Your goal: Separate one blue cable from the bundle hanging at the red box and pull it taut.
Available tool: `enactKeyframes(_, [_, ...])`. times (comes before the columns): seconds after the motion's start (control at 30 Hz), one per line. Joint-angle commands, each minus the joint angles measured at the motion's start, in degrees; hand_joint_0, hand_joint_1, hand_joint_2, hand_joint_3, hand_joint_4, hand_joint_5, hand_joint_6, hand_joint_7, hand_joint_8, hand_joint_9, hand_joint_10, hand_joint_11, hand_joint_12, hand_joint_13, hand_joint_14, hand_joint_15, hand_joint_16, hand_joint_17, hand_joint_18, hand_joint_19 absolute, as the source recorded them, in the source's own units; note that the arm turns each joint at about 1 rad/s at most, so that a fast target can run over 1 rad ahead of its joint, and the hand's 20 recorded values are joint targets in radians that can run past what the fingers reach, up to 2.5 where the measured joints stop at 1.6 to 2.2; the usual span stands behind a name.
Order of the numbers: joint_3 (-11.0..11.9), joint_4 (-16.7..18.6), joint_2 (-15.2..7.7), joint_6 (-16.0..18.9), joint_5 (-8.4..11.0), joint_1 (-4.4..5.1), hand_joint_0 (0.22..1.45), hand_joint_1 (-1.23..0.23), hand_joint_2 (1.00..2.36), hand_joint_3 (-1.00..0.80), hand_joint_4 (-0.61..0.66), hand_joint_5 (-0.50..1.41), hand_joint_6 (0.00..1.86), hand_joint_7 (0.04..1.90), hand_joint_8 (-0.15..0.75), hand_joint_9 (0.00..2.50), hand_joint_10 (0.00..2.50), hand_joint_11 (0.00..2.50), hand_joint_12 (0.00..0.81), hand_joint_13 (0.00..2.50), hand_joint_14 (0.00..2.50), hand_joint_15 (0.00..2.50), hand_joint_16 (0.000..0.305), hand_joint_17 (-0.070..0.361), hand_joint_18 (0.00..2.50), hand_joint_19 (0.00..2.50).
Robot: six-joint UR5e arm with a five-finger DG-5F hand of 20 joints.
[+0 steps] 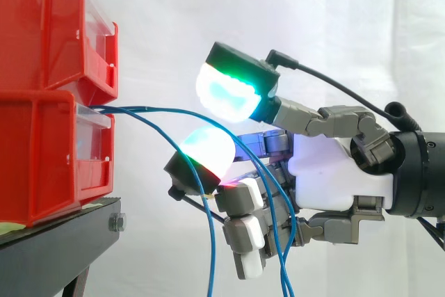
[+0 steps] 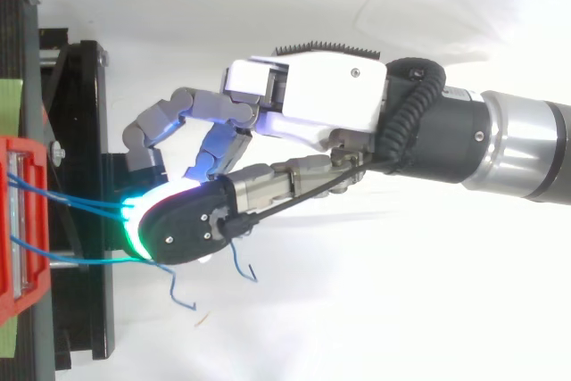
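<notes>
Nearest my side camera is the robot's multi-fingered hand with its white palm shell [image 1: 334,172]. It reaches in level from the right and stops near the front of the 2 stacked red plastic bins [image 1: 42,165] on the black metal stand [image 1: 62,241], without touching them. The thin blue cables [image 1: 146,108] leave the lip of the lower bin, arc across to the hand, thread between its curled fingers and hang slack below it. From above, 3 strands [image 2: 89,203] run from the bin straight under the leading pad, with loose ends curling beside it.

I read the hand as open round the cables, not pinching. The glowing pads [image 1: 229,92] stand apart, 1 above the strands and 1 below. From either view I cannot tell whether a single strand already sits clear of the others.

I judge the step in hand to be the isolation of 1 cable. To do it well, I would bring the upper and lower pads together on only the topmost strand, close to where it enters the hand, and let the rest slip past the folded lower fingers. The pull should then go straight away from the bin, slowly, watching for the arc to flatten. The hanging strands cross near the palm, so a snag there seems the likeliest trouble.
</notes>
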Motion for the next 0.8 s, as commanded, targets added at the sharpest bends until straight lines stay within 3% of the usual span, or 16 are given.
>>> enactKeyframes(0.0, [0.03,0.02,0.0,-0.07,0.0,0.01,0.59,-0.51,1.02,-0.23,0.09,-0.15,0.82,1.13,0.334,1.16,0.02,0.98,0.391,1.13,0.03,0.79,0.046,0.104,0.96,0.72])
enactKeyframes(0.13, [0.03,0.02,0.0,-0.07,0.0,0.01,0.58,-0.61,1.01,-0.1,0.14,-0.16,0.83,1.06,0.375,1.15,0.02,0.95,0.445,1.15,0.02,0.76,0.058,0.13,1.04,0.66])
enactKeyframes(0.27, [0.03,0.02,0.0,-0.07,0.0,0.01,0.59,-0.72,1.01,-0.08,0.14,-0.18,0.85,1.07,0.363,1.1,0.02,0.96,0.437,1.13,0.02,0.76,0.056,0.126,1.01,0.68])
enactKeyframes(0.4, [-0.06,0.1,0.0,0.01,-0.08,-0.08,0.62,-0.76,1.02,-0.18,0.1,-0.2,0.86,1.07,0.315,1.03,0.02,0.99,0.387,1.07,0.02,0.79,0.047,0.105,0.93,0.71])
enactKeyframes(0.53, [-0.15,-0.25,-0.09,0.01,-0.08,-0.61,0.66,-0.81,1.02,-0.24,0.06,-0.21,0.87,1.06,0.303,1.01,0.02,1.0,0.378,1.06,0.03,0.78,0.046,0.103,0.92,0.69])
enactKeyframes(0.77, [-0.15,-1.83,0.0,0.1,-0.26,-0.61,0.71,-0.86,1.01,-0.31,0.03,-0.21,0.89,1.05,0.296,1.0,0.02,0.99,0.371,1.06,0.03,0.77,0.045,0.101,0.93,0.66])
